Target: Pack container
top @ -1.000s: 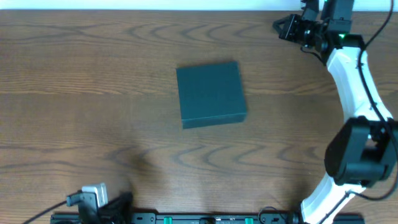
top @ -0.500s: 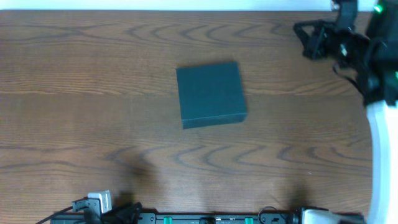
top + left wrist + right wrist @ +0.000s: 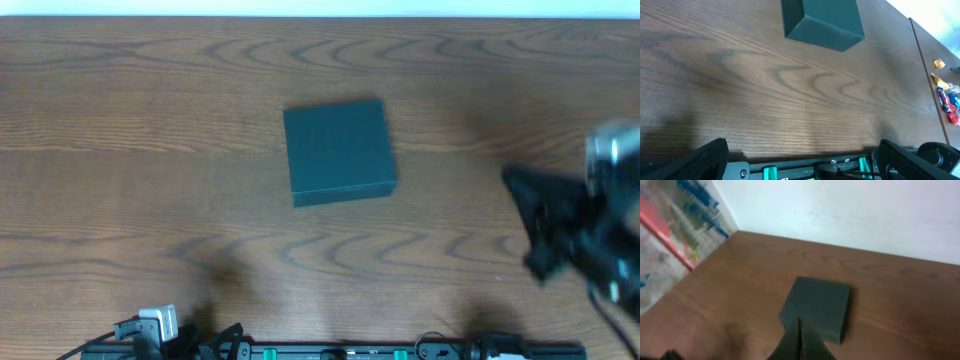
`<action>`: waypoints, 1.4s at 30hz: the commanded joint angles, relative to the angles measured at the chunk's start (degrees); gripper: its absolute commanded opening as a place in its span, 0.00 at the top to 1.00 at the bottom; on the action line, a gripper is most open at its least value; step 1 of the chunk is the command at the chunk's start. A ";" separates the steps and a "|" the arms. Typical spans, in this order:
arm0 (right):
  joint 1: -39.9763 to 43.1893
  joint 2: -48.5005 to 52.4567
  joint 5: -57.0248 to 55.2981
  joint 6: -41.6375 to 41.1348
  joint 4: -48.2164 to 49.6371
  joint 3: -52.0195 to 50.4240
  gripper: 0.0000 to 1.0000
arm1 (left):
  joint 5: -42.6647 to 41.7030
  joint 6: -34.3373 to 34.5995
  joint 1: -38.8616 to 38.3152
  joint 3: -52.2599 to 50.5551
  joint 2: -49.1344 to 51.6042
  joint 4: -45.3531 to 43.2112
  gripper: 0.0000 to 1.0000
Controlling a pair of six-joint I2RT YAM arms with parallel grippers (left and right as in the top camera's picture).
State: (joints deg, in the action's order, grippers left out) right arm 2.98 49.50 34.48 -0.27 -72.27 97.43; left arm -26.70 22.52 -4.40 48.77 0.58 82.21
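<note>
Dark matte container (image 3: 339,152) lies closed in the middle of the surface (image 3: 150,200), apart from both arms.
Left pincer (image 3: 803,150) gapes wide, nothing between its fingers (image 3: 710,160), low at the near edge; right pincer (image 3: 801,339) is pressed together, empty, pointing toward the container.

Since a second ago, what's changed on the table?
The right gripper, shut and empty, swung from the far right corner of the table toward its near right side. Nothing was picked up or released. The container stayed put mid-table, lid closed.
</note>
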 commanded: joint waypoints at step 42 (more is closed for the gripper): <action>-0.28 -44.72 -9.75 0.52 19.65 -59.39 0.98 | 2.08 -0.22 -0.07 -0.04 -0.11 0.28 0.05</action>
State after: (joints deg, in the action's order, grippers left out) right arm 2.98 4.93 25.41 0.91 -56.86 42.15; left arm -25.06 22.52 -4.40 48.66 0.58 82.46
